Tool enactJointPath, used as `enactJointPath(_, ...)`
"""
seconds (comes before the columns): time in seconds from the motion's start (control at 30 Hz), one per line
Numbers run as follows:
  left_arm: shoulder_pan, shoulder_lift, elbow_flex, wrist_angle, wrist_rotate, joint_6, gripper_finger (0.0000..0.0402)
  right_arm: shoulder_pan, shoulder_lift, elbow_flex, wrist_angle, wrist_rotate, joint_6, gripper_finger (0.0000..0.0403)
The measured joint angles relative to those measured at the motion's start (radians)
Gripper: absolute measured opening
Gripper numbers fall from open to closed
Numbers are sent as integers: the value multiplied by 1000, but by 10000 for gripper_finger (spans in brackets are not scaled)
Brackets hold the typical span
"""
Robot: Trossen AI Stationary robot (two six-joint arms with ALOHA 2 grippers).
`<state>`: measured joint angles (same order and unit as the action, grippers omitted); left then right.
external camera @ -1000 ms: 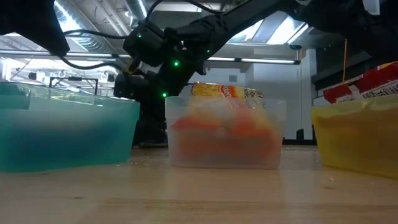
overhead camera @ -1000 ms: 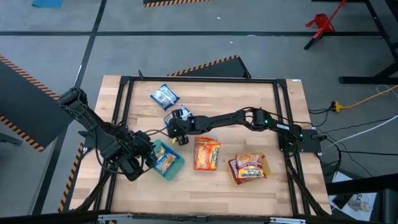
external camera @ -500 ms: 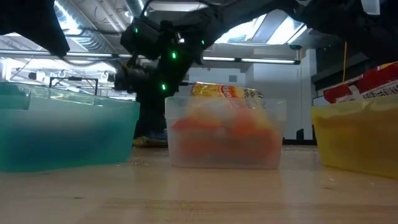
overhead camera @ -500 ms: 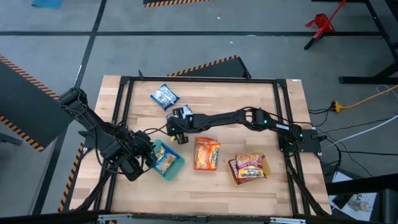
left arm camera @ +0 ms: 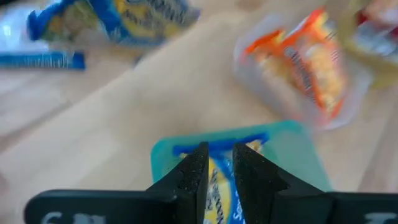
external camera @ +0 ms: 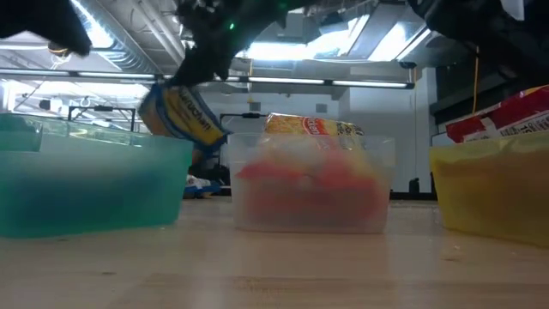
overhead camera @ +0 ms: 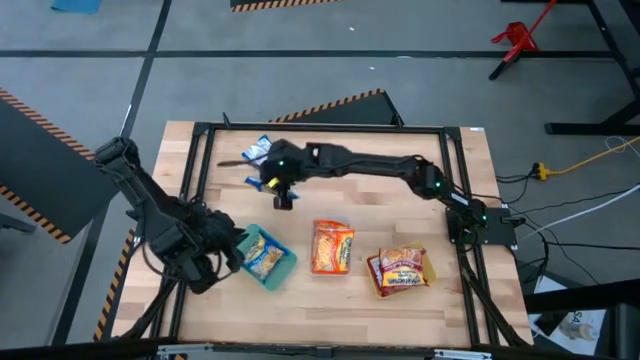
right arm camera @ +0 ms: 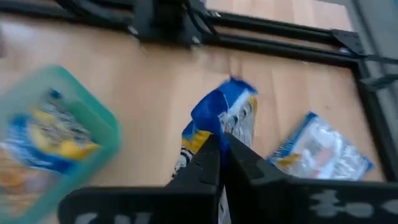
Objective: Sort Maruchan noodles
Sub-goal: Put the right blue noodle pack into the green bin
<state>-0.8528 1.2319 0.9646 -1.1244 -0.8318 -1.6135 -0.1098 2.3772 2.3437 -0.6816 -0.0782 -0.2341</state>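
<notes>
My right gripper (overhead camera: pixel 276 184) hangs over the table's far left, shut on a blue and yellow noodle packet (external camera: pixel 182 116) that is high above the wood. A second blue-white packet (overhead camera: pixel 258 150) lies flat just beyond it. My left gripper (overhead camera: pixel 232 250) is starting to move at the near left beside the teal tray (overhead camera: pixel 288 264), its fingers a narrow gap apart with nothing between them. A blue packet (left arm camera: pixel 217 186) lies in that tray. An orange packet (overhead camera: pixel 333 247) lies in the clear tray, and red packets (overhead camera: pixel 400 270) lie in the yellow tray. My right gripper pinches the blue packet's upper part (right arm camera: pixel 219 127) between its two fingers, slanting down from the table's right. The packet hangs tilted below and ahead of the fingers (right arm camera: pixel 208 158), lifted clear of the table. How many layers are held does not show.
In the low view the teal tray (external camera: pixel 86 184), clear tray (external camera: pixel 309 193) and yellow tray (external camera: pixel 493 193) stand in a row along the near side. A black frame rail (overhead camera: pixel 320 128) runs round the table top. Bare wood lies between the trays and the far packet.
My right gripper has risen and drifted toward the table's far left, tipping as it went. The blue packet has come up with it, off the wood, and now hangs with its lower end at about the teal tray's rim height in the low view.
</notes>
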Motion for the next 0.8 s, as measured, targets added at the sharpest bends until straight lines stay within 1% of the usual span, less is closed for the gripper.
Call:
enactJointPath(0.13, -68, -100, 1, -92, -120, -59, 54, -18, -37, -3, -6, -109, 58, 1)
enactJointPath(0.2, -86, -160, 1, -152, -162, -89, 46, -24, -50, -3, -2, -165, 78, 1)
enactJointPath(0.27, -92, -223, 1, -211, -181, -103, 39, -23, -65, -3, -1, -219, 97, 1)
enactJointPath(0.37, -92, -317, 1, -274, -203, -104, 31, -13, -72, -1, 3, -263, 108, 1)
enactJointPath(0.5, -92, -412, 1, -338, -255, -100, 24, 11, -71, -2, 4, -279, 111, 1)
enactJointPath(0.67, -92, -469, 1, -390, -278, -78, 18, 64, -79, -2, 10, -296, 120, 1)
enactJointPath(0.73, -92, -479, 1, -399, -277, -78, 18, 95, -88, -1, 35, -256, 94, 0)
enactJointPath(0.8, -92, -481, 1, -408, -276, -78, 18, 118, -102, -1, 23, -174, 62, 1)
